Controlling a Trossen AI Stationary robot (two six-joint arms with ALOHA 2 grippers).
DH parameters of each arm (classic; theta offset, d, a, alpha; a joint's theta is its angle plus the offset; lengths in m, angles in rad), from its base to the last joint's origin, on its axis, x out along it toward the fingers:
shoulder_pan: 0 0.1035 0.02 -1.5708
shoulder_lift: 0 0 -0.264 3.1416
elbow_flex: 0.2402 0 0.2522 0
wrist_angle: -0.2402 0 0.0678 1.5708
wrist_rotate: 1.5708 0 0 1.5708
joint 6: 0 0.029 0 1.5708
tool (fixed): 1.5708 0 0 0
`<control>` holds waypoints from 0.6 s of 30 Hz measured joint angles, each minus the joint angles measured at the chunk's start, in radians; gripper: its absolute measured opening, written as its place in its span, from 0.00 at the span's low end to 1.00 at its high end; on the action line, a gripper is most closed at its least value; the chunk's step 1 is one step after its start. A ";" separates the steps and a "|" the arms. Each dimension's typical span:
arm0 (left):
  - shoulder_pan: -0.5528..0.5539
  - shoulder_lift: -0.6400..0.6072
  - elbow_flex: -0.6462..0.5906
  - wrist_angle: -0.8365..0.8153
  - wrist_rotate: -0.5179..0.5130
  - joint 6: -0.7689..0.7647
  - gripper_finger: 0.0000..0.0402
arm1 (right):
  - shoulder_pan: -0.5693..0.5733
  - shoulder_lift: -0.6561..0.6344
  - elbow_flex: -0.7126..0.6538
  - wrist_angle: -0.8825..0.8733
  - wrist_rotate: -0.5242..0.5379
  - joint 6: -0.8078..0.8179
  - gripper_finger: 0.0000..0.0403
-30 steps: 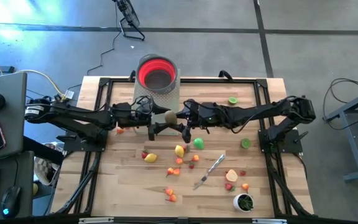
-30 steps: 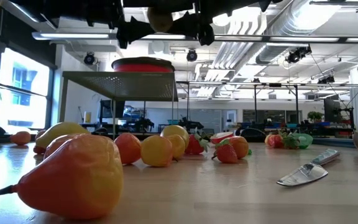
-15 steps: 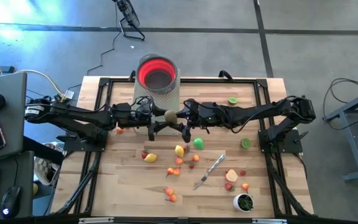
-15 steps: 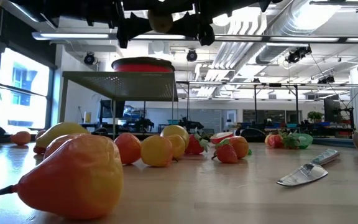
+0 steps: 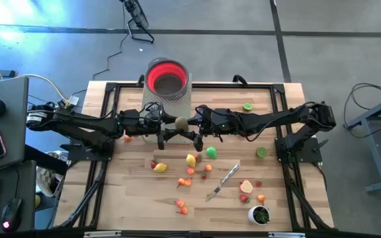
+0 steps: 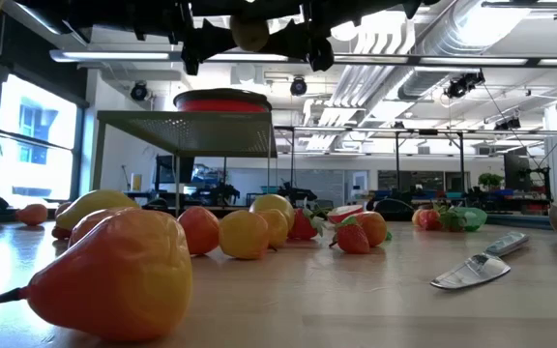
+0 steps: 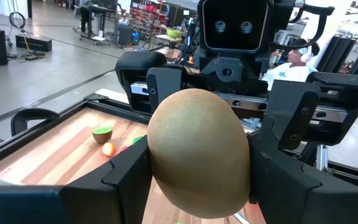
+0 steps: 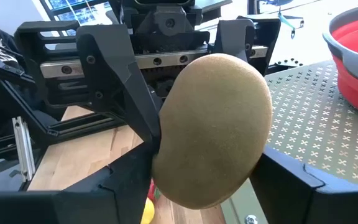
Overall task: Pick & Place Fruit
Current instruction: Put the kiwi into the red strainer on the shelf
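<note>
Tan fruit point(image 5: 180, 122) pinched between left gripper point(image 5: 170, 123) and right gripper point(image 5: 190, 123), beside red bowl point(image 5: 167, 76): handover; next, one releases.

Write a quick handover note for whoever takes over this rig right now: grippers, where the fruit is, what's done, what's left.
Both grippers meet mid-air above the table's middle, near the red bowl.
Left gripper: fingers around the tan fruit.
Right gripper: fingers around the same fruit, from the opposite side.
Bowl on its mesh stand: looks empty.
Remaining fruit lies scattered on the table, by the knife.
Left: finish the handover, bowl the tan fruit, then the others.
</note>
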 joint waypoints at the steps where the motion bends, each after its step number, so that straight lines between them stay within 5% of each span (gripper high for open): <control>1: 0.000 0.000 0.000 0.000 0.000 0.000 0.56 | 0.000 -0.003 0.000 -0.004 -0.002 0.000 0.63; 10: 0.001 -0.001 -0.002 0.001 -0.007 0.000 0.56 | -0.006 -0.070 0.002 -0.145 -0.059 0.000 0.82; 18: 0.001 -0.014 0.043 -0.005 -0.011 0.095 0.56 | -0.006 -0.205 0.002 -0.366 -0.052 -0.006 0.84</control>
